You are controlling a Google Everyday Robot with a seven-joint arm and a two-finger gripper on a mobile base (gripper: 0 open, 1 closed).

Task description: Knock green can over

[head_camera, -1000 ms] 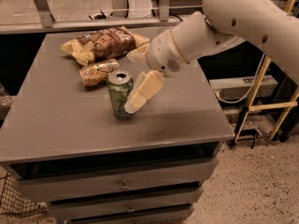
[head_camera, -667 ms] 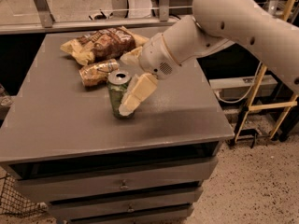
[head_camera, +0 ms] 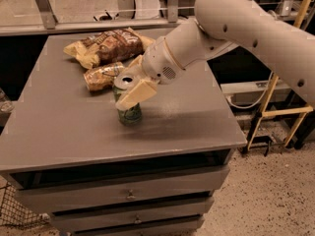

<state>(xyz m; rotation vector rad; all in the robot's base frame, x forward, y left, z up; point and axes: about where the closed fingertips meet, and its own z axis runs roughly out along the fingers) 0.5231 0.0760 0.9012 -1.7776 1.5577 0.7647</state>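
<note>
Currently, the claw (head_camera: 127, 85) sits further toward the left of the picture than it did one second ago. The arm (head_camera: 256, 23) has swept it sideways, so that the near finger (head_camera: 135, 93), formerly beside the green can (head_camera: 130, 114), now lies diagonally across the can's upper body. The claw is wide (its two fingers stand apart, with the can's silver top showing between them), and nothing is clamped. The can itself has hardly shifted. It stands near the middle of the worktop (head_camera: 187, 117), just in front of the smaller snack bag (head_camera: 101, 75), with the larger snack bag (head_camera: 106, 45) further back. Judgement: contact has probably been reached or is imminent, but the knock is not yet accomplished, since the can is upright. Orientation: long axis vertical, base flat on the worktop, opened top facing up; no tilt is discernible. Because the finger bears high on the body, a continued sideways push is more likely to tip the can than to slide it. The can's long axis would then come to lie along the worktop.
</note>
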